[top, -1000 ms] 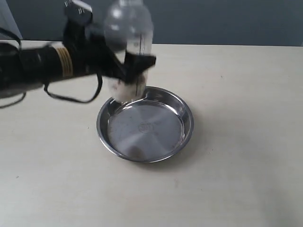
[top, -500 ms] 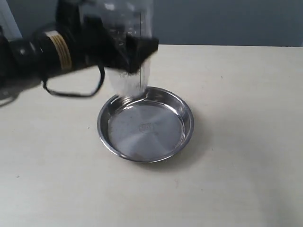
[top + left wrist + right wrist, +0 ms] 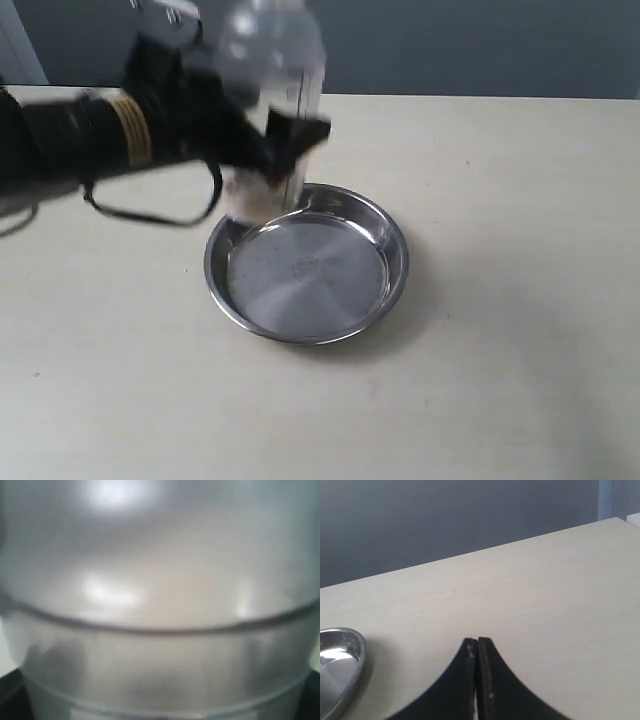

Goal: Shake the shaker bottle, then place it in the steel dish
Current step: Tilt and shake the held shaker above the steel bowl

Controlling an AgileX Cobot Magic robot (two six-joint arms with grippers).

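Observation:
The clear shaker bottle hangs blurred in the air above the far left rim of the steel dish. My left gripper is shut on the bottle's body, its black arm reaching in from the left. In the left wrist view the bottle fills most of the picture and the black fingers show at both lower corners. The right gripper is shut with nothing in it, over bare table, with the dish's rim at one side. It is out of the exterior view.
The pale table runs around the dish on all sides. A dark wall stands behind its far edge. A black cable loops under my left arm.
The bottle went up with the left gripper, then came back down, to about the height of a second ago. The dish and the right gripper have stayed where they were.

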